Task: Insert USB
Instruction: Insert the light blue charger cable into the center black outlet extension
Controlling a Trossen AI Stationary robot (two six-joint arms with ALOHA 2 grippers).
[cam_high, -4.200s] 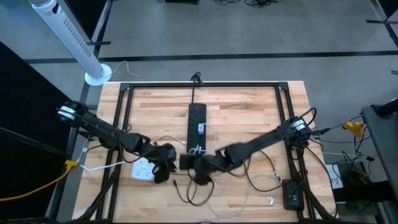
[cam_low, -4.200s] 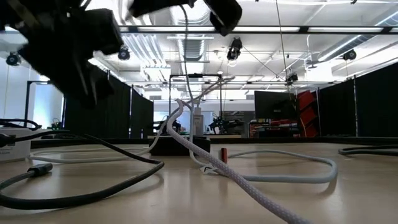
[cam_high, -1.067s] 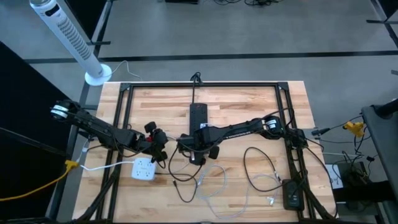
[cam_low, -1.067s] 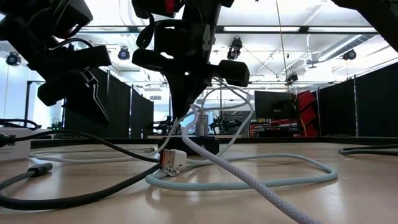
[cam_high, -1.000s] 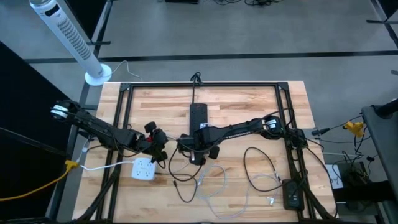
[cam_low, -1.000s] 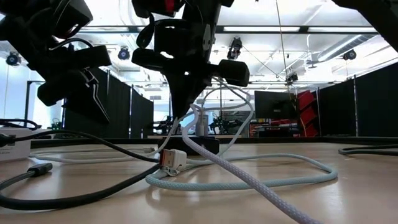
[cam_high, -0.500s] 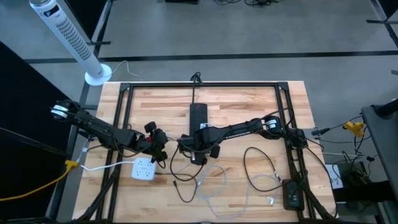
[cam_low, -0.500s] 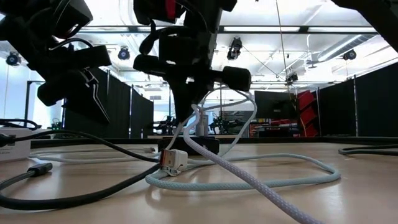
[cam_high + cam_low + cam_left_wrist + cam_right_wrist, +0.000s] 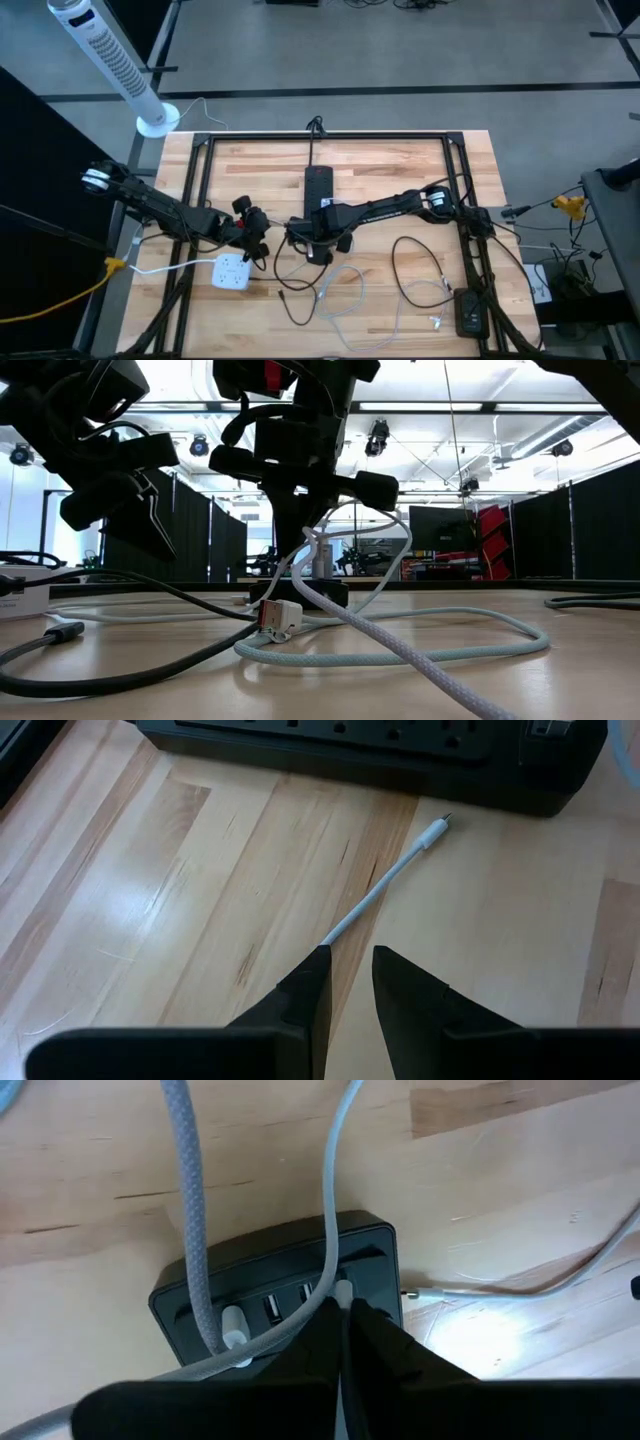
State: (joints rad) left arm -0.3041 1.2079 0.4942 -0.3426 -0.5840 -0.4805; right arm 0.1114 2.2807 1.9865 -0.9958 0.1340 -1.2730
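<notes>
Mid-bench, the right gripper (image 9: pixel 345 1312), pinched on a white plug (image 9: pixel 342 1292), presses it at the strip's (image 9: pixel 280 1295) USB port; seating looks incomplete, so a skewed push may jam it; the left gripper (image 9: pixel 348 970), narrowly parted, waits alongside.

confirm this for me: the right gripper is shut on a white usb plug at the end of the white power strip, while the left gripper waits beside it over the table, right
Not quite: the power strip is black, not white, as the right wrist view shows. The rest holds: the right gripper is shut on the white USB plug at the strip's end, next to a braided cable already plugged in, and the left gripper waits beside it over the table.
</notes>
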